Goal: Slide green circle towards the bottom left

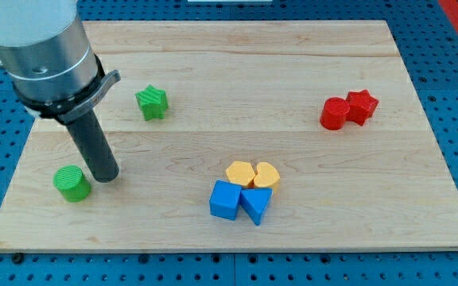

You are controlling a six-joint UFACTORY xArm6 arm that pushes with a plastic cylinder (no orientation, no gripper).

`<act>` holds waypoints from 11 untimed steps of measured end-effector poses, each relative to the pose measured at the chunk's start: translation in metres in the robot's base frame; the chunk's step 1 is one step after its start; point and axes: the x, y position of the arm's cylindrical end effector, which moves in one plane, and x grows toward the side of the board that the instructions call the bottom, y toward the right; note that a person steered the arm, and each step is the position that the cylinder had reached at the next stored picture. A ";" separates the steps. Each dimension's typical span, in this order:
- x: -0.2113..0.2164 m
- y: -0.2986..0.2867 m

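Note:
The green circle [71, 183] is a short green cylinder near the board's left edge, low in the view. My tip [106, 176] rests on the board just to the right of it, a little above its centre, close to touching or touching its right side. The dark rod rises from there up and left to the grey arm housing [42, 48] at the view's top left.
A green star [152, 102] lies up and right of my tip. Two yellow blocks [253, 174] and two blue blocks [239, 201] cluster at bottom centre. A red circle [334, 113] and red star [362, 105] touch at the right. The wooden board [229, 238] ends near the green circle.

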 end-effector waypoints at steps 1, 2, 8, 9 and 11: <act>0.002 -0.028; -0.002 -0.031; 0.008 -0.061; 0.010 -0.039; 0.025 -0.032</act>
